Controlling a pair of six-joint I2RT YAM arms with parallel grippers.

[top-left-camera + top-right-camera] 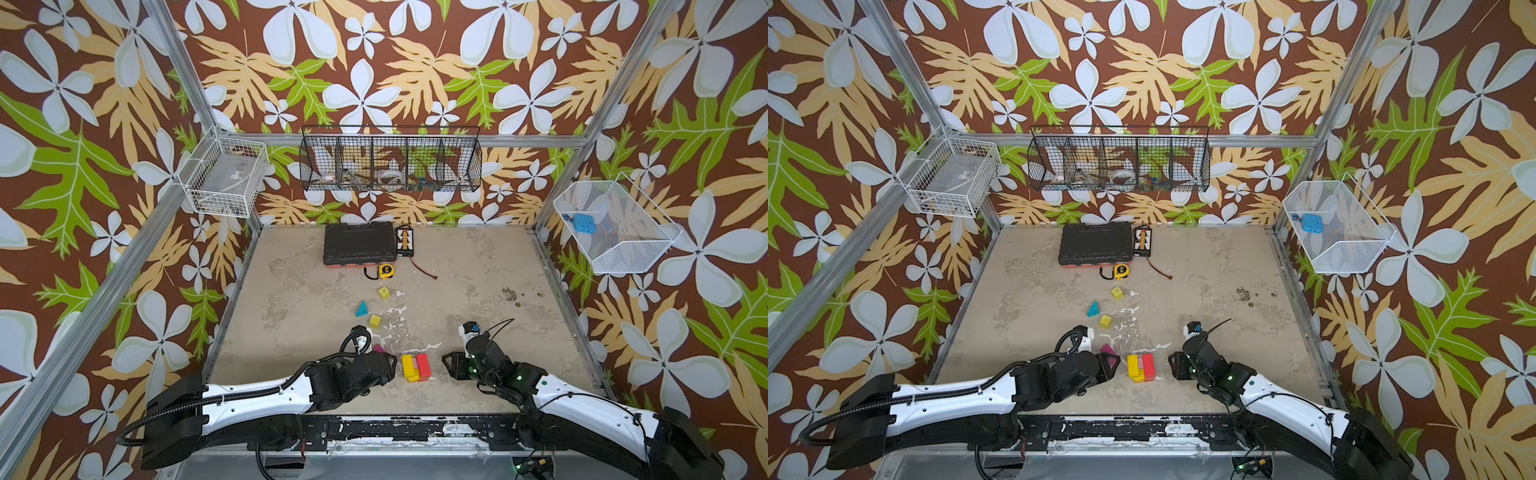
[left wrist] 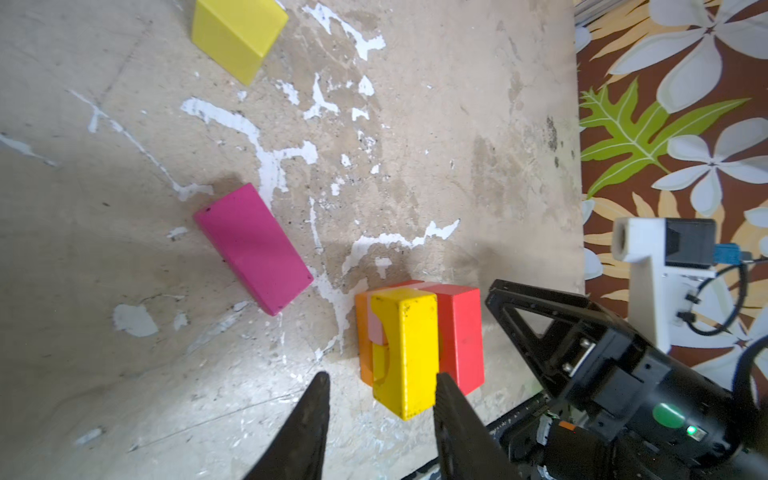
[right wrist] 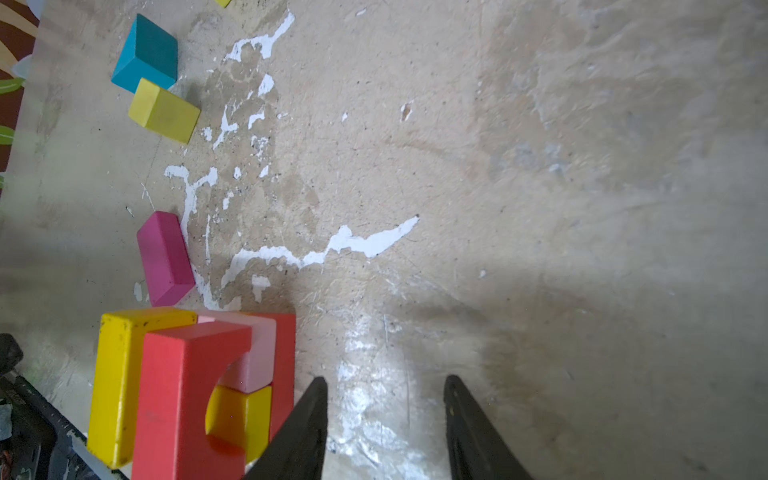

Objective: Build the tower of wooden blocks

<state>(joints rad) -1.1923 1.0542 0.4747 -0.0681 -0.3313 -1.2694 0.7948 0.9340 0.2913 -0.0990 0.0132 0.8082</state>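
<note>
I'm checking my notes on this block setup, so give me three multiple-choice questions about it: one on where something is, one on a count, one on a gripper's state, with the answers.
1. Where does the magenta brick lie relative to the tower?
A. On top of it
B. Flat on the table beside it, apart
C. Leaning against it

2. How many yellow cubes lie loose, away from the tower?
A. Two
B. None
C. Five

3. What do the fingers of the right gripper hold?
A. The magenta brick
B. A yellow cube
C. Nothing

Answers:
1. B: the left wrist view shows bare table between brick and tower.
2. A: both top views show two cubes beyond the tower.
3. C: the fingers stand apart over bare table.
</note>
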